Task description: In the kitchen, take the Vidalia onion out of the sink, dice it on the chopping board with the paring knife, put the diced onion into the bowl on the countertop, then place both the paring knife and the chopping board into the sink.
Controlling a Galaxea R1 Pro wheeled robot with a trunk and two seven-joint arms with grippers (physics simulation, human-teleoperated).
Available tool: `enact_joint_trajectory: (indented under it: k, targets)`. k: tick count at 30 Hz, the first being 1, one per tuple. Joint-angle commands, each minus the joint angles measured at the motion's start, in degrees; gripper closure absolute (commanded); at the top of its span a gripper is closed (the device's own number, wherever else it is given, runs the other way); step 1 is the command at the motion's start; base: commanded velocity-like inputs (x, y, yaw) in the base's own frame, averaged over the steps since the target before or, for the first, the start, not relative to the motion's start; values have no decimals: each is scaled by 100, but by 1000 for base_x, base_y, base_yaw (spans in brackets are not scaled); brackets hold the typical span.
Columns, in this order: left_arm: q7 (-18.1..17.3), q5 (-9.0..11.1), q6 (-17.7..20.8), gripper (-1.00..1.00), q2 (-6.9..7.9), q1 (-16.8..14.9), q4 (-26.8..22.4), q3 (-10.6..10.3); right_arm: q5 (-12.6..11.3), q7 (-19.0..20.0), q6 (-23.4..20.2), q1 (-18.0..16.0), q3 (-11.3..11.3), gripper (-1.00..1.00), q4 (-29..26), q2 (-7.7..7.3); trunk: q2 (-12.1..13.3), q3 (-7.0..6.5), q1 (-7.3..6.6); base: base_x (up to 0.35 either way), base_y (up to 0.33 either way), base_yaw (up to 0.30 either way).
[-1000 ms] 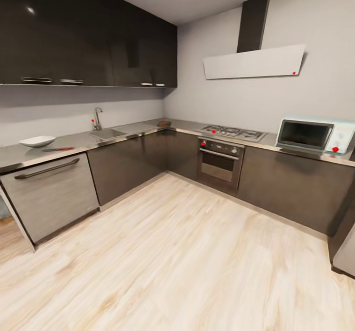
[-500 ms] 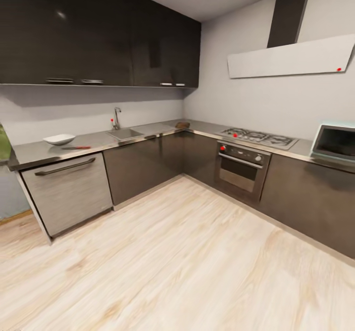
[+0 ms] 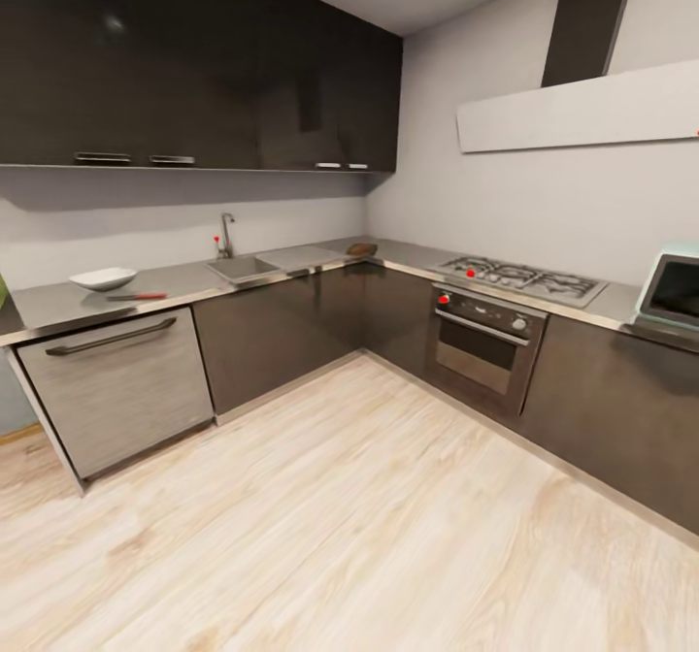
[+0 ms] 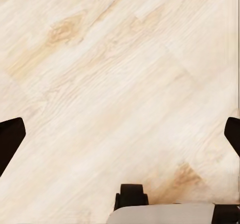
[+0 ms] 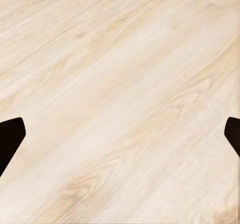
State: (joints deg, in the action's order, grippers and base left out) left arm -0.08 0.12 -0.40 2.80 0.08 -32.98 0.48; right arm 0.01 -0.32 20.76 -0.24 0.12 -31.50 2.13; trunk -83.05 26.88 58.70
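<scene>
Sink (image 3: 241, 267): at our eleven o'clock, well across the floor (image 3: 369, 516).
Knife (image 3: 137, 296): at ten o'clock, beside the bowl (image 3: 103, 277), lengthwise along the counter (image 3: 184, 283).
Claws: left gripper (image 4: 120, 134) and right gripper (image 5: 120, 134) spread wide, empty, equally far.

Even, soft light fills the kitchen; the render is slightly blurred. Faint glare spots sit on the dark upper cabinets (image 3: 194, 60). Lines stay straight toward the head view's edges. The floor (image 4: 120, 84) looks bright, nearly shadowless.
</scene>
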Motion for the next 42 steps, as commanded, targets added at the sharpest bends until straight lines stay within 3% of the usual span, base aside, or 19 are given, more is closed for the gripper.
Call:
enact_joint_trajectory:
  k: [1,42]
  targets:
    - [-1,2,-4,-100,-1,1,-7,5,4,-3,16,-3,4,-100,3,-1,-2,5,3,294,-183,0]
    - [-1,2,-4,-100,-7,1,10,4,16,23,20,-3,14,-100,12,-3,-2,5,3,294,-20,0]
